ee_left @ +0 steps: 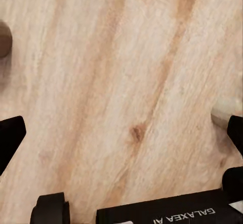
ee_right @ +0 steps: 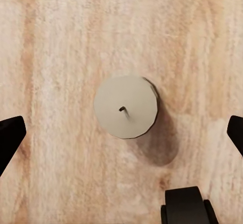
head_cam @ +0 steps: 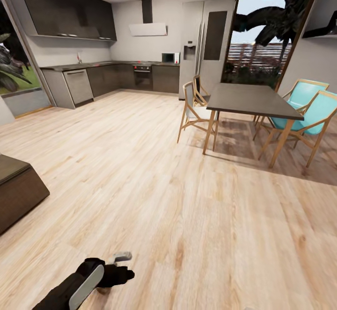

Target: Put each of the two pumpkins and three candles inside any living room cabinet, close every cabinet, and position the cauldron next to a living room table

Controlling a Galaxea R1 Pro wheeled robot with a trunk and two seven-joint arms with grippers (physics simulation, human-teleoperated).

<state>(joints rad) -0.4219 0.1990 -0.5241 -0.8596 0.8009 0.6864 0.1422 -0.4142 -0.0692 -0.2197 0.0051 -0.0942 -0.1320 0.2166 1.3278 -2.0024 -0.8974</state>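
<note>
Standing upright on bare wooden floor [ee_right: 55, 41], a cream candle [ee_right: 125, 107] is sitting between the right gripper's [ee_right: 121, 133] released fingers [ee_right: 10, 135]; left gripper [ee_left: 121, 138] is hanging released too.

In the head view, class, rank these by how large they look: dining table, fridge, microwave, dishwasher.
1. Fridge
2. Dining table, close to the fridge in picture area, and nearer the camera, so unsure
3. Dishwasher
4. Microwave
</note>
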